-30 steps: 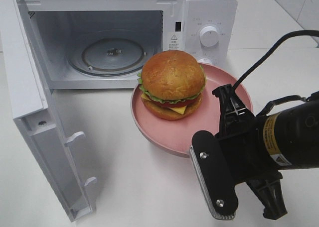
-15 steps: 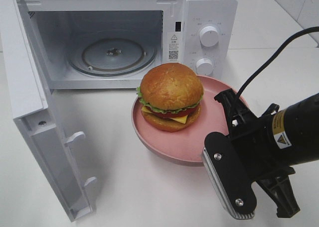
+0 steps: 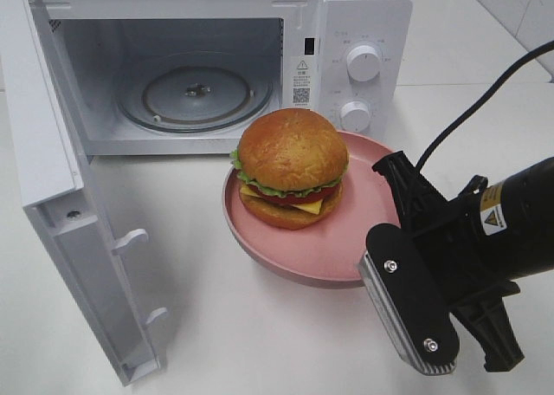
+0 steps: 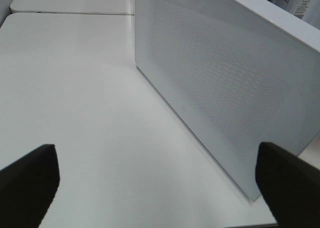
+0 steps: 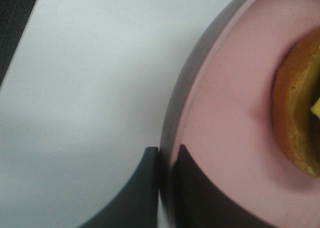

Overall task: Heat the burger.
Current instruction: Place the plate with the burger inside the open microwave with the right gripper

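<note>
The burger point(image 3: 290, 165), with a glossy brown bun, lettuce, tomato and cheese, sits on a pink plate point(image 3: 346, 243) in front of the open microwave point(image 3: 363, 22). My right gripper point(image 3: 387, 206) is shut on the plate's right rim. The right wrist view shows one finger on each side of that rim, with the gripper point(image 5: 167, 153) pinching the plate point(image 5: 225, 113) and the burger's bottom bun point(image 5: 297, 118) at the frame's edge. My left gripper point(image 4: 160, 185) is open and holds nothing. It faces the outside of the microwave door point(image 4: 215, 83).
The microwave door point(image 3: 52, 178) stands swung out at the left. The glass turntable point(image 3: 195, 92) lies bare inside the cavity. Two knobs point(image 3: 363, 61) are on the panel just behind the plate. A black cable point(image 3: 485, 83) trails from the right arm.
The plate with the burger has slid a little left and toward the front. The right arm has shifted right and lower in the overhead view, still gripping the rim.
</note>
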Robot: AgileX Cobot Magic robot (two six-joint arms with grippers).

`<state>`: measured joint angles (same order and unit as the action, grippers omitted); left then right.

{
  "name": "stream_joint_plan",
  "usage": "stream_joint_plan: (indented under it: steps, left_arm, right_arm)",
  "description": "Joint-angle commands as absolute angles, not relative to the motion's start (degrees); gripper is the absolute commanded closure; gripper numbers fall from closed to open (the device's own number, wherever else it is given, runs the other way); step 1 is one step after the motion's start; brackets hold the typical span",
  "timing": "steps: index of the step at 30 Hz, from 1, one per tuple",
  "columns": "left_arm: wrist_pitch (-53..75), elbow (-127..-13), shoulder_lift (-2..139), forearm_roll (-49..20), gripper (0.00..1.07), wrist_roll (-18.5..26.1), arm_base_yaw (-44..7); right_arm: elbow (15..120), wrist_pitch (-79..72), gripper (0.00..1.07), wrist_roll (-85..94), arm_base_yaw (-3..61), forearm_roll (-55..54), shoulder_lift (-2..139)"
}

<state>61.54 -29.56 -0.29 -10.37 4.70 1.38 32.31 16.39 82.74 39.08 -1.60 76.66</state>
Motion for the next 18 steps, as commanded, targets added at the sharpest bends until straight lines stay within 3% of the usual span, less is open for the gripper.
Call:
stream_joint_plan:
  steps: [1,18]
  left_arm:
    - [61.02,-29.45,-1.26,-10.37,0.07,4.53,1.15]
    - [61.02,-29.45,-1.26,-10.37,0.07,4.53,1.15]
  right_arm:
    - [32.49,12.72,1.07,84.0,38.79,-1.66,76.03]
    - [35.98,9.63,1.07,78.15,38.96,2.58,77.23]
